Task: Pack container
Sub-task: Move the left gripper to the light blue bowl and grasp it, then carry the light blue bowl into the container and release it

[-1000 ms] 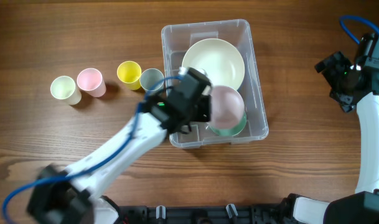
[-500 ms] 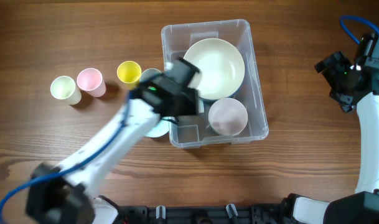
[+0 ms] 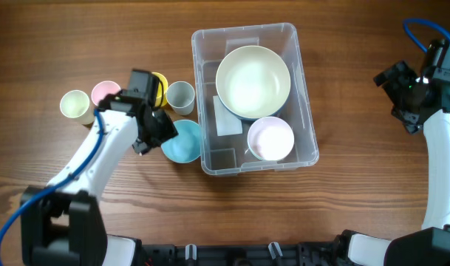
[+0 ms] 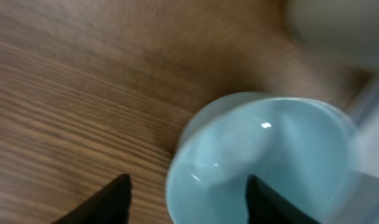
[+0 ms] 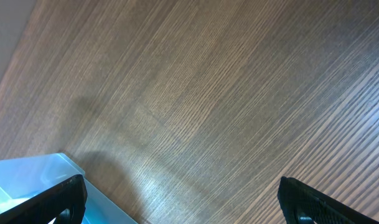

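Observation:
The container (image 3: 244,28) is a clear rectangular bin at the table's middle. In it sit a large cream bowl (image 3: 253,81) and, nearer the front, a small pink bowl (image 3: 270,138). A light blue bowl (image 3: 184,144) stands on the wood against the container's left wall. My left gripper (image 3: 164,133) hovers at that bowl's left edge, open. In the left wrist view the blue bowl (image 4: 264,162) has its left rim between my left gripper (image 4: 188,199) fingers, not pinched. My right gripper (image 3: 402,96) waits open at the far right, over bare wood (image 5: 183,199).
Four small cups line up left of the container: cream (image 3: 75,106), pink (image 3: 104,94), yellow (image 3: 159,83) partly under my left wrist, and grey-blue (image 3: 181,97). A corner of the container (image 5: 27,186) shows in the right wrist view.
My left gripper let go of the pink bowl inside the container, opened, and swung left out of the bin to the blue bowl. The right arm has not moved.

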Tool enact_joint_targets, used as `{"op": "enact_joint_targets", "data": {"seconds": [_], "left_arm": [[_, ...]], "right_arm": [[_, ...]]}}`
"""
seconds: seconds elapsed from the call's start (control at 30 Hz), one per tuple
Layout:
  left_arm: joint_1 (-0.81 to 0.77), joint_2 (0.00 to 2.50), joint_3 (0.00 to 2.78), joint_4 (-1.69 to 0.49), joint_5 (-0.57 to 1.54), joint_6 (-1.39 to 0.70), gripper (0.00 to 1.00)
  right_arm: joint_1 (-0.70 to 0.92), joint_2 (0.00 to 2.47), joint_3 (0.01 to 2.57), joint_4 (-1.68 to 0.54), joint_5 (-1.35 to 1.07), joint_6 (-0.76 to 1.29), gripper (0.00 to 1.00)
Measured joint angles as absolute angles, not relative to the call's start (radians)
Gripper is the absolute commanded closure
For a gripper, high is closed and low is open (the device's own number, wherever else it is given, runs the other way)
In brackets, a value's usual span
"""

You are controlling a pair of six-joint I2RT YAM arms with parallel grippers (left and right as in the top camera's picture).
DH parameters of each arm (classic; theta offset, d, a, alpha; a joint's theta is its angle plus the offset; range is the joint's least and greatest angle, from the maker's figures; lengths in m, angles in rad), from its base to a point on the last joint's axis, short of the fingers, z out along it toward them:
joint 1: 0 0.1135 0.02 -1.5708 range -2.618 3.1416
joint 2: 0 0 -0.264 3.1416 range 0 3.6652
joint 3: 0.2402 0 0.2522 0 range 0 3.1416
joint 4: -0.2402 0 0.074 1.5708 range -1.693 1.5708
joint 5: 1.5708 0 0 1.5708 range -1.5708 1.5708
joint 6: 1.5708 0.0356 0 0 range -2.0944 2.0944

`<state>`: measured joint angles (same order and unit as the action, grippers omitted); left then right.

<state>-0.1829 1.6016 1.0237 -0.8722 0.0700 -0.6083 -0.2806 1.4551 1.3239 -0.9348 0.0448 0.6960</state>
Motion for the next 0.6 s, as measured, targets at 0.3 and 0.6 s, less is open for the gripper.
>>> {"op": "enact_joint_targets", "data": {"seconds": [0.3, 0.6], "left_arm": [[-0.183, 1.686, 0.968, -0.813, 0.073, -0.612, 0.96], [-0.118, 1.57, 1.081, -1.14, 0.057, -0.62, 0.96]], "right_arm": [[-0.281, 1.455, 1.324, -0.935, 0.045, 0.696, 0.0], [-0.281, 1.455, 1.324, -0.935, 0.045, 0.696, 0.0]]}}
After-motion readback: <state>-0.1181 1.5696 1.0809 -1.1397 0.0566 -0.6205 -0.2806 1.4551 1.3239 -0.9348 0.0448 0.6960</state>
